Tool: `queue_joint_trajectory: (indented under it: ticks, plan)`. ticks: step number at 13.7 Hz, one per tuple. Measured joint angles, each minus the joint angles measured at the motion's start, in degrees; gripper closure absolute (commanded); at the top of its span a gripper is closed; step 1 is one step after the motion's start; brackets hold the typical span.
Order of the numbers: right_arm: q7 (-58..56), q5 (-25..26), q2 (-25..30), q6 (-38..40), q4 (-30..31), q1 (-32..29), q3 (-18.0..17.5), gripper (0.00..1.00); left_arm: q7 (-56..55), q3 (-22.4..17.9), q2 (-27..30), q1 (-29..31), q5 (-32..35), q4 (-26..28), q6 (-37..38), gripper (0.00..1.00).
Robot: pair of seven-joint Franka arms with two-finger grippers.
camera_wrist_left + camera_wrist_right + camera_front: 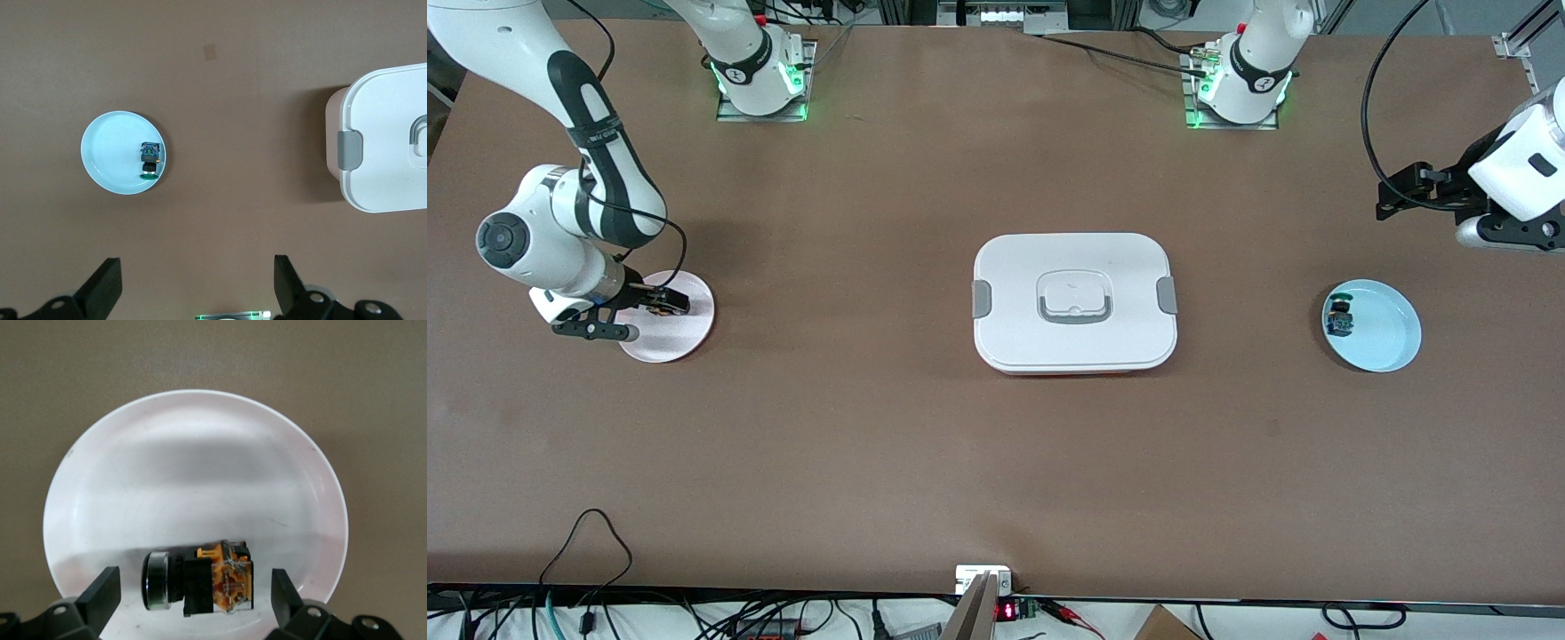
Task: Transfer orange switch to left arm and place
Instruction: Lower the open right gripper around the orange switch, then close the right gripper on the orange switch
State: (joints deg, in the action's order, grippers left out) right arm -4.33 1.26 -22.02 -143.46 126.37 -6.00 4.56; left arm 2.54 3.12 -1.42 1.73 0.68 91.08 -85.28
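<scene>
I see the orange switch [200, 581] lying on its side in the pink plate [694, 333] at the right arm's end of the table. The right gripper [193, 600] hangs low over it with jaws wide open, one finger on each side, holding nothing; in the front view it hides the switch. The left gripper [197, 290] waits high with jaws open and empty, above the table by the blue plate [107, 150], where the green switch [151, 160] lies. The box [1074, 302] stands between the plates.
</scene>
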Motion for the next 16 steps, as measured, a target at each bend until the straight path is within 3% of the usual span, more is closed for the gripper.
queue_joint_trajectory:
  ticks: [16]
  plan:
    - [0.0,-0.02,-0.94,-0.99,1.28,-0.01,-0.01,0.0,0.0,-0.04,0.0,0.04,0.0,0.0,0.0,0.0]
